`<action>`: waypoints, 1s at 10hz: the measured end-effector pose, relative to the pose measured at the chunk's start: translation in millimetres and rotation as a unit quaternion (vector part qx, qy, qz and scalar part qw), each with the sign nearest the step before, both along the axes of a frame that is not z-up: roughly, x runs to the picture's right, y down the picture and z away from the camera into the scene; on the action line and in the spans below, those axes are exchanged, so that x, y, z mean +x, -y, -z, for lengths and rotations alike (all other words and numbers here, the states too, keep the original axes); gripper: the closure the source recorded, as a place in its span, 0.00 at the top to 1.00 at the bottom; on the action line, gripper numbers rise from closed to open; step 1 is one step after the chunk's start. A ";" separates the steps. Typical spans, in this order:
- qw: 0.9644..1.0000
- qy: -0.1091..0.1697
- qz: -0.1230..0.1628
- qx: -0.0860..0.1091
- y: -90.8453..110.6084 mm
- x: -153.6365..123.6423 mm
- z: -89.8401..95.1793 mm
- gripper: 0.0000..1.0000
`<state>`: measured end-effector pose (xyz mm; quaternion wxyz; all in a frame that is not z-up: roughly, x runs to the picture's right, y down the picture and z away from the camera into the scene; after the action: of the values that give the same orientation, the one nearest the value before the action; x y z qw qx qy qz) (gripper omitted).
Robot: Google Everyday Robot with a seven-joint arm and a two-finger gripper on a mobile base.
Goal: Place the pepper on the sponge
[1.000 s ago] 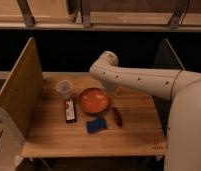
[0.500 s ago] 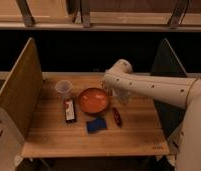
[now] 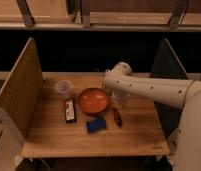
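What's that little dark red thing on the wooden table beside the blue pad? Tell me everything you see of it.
A small dark red pepper, longer than wide, lying flat on the wooden table. It rests beside the flat blue rectangular sponge, seemingly with a slim gap, and in front of the orange-red bowl. The robot's hand hangs just behind it, not holding it.

Claw (image 3: 119, 98) hangs near the pepper (image 3: 116, 116), which lies beside the sponge (image 3: 96, 125).
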<state>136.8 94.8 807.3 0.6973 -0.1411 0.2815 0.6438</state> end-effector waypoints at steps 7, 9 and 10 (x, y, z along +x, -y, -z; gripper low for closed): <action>0.999 0.026 0.010 -0.038 -36.6 -16.2 -13.4 0.14; 0.998 0.032 0.008 -0.061 -56.6 -16.6 -25.2 0.14; 0.997 0.031 0.008 -0.067 -61.7 -13.9 -30.0 0.14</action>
<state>122.9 156.5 837.2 0.6997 -0.2054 0.3031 0.6135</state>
